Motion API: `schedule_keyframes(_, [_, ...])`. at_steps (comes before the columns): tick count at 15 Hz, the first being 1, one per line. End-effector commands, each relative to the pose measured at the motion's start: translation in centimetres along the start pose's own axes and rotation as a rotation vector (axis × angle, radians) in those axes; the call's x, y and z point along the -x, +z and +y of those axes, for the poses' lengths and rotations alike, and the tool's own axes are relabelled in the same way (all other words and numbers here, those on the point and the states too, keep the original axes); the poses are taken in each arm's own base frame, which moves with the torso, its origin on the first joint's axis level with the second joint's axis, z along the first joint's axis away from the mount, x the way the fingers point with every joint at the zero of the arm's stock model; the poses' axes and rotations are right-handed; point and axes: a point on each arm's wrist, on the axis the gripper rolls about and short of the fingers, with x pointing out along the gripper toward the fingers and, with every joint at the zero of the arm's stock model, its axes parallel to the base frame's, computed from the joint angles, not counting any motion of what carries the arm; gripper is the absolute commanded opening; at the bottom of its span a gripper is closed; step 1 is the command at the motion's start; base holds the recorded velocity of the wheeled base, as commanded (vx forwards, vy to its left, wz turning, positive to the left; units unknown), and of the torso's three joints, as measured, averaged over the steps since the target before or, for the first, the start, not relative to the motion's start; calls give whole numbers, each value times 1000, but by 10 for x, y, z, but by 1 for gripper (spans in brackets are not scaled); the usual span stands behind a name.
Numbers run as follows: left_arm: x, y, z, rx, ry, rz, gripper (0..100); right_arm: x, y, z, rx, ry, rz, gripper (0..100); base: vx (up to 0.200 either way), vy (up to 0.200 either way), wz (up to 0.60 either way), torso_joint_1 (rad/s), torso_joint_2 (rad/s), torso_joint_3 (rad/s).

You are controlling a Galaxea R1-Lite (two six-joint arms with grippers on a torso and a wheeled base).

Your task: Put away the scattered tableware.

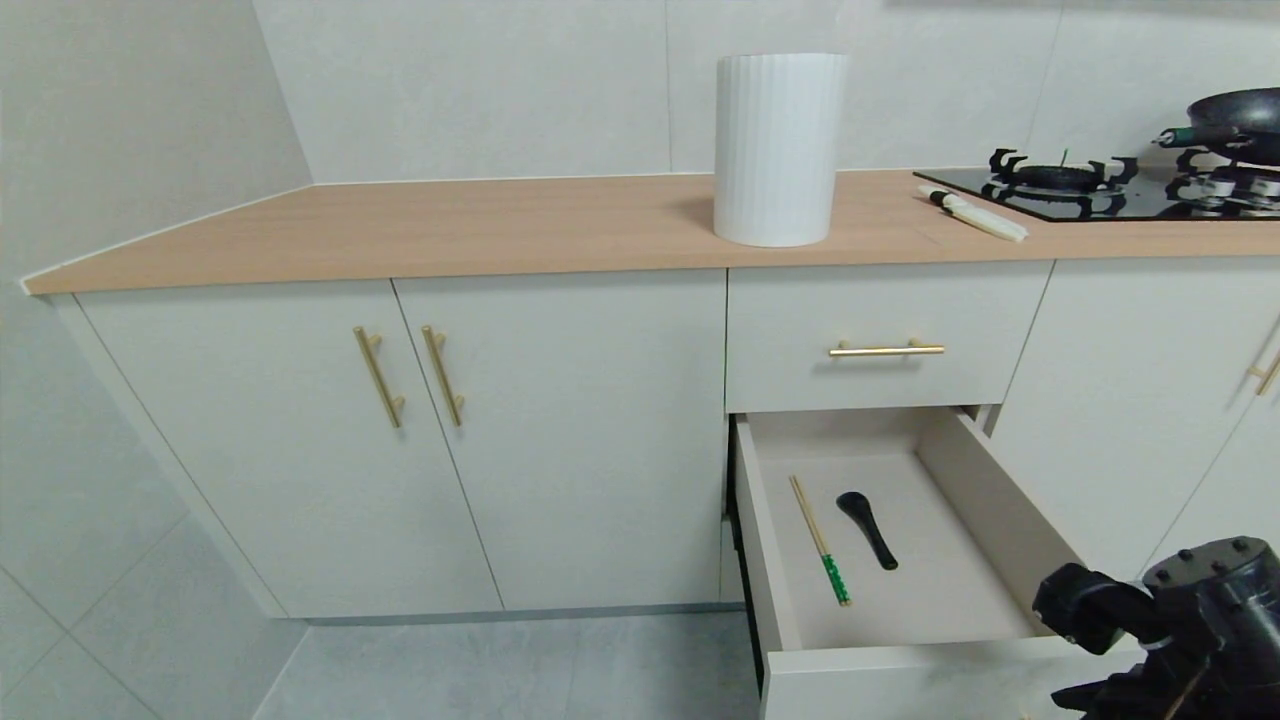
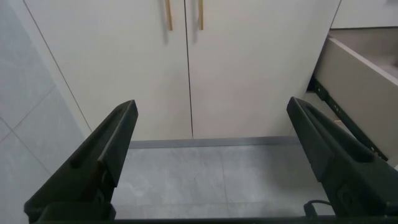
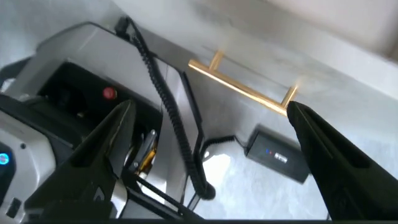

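A pale bundle with a black band lies on the tabletop [image 1: 500, 225] beside the hob [image 1: 1060, 185], slanting back to front, above the open drawer [image 1: 900, 668] holding a black spoon [image 1: 868, 528]. The right gripper [image 3: 208, 112], spread wide, hangs low by the drawer and looks nearer. The left gripper [image 2: 211, 109], also spread, faces the cupboard doors [image 2: 249, 62].

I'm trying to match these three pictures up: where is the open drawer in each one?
Head view: the open drawer, lower right, holding chopsticks and a black spoon.
Left wrist view: its side wall juts out beside the double doors.
Right wrist view: probably its front panel, with a gold bar handle.
Shared landmark: the double doors' gold handles, in head and left wrist views.
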Motion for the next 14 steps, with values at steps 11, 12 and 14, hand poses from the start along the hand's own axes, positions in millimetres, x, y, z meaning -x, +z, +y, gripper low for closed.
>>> schedule_keyframes(11, [0, 0, 0, 0, 0, 0, 100, -45, 38, -7, -253, -295, -6, 100, 0, 0, 0, 0, 0, 0])
schedule_keyframes(12, [0, 0, 0, 0, 0, 0, 100, -49, 38, -7, -257, -299, 1, 100, 0, 0, 0, 0, 0, 0])
schedule_keyframes(14, [0, 0, 0, 0, 0, 0, 100, -54, 46, -7, -275, -302, -8, 100, 0, 0, 0, 0, 0, 0])
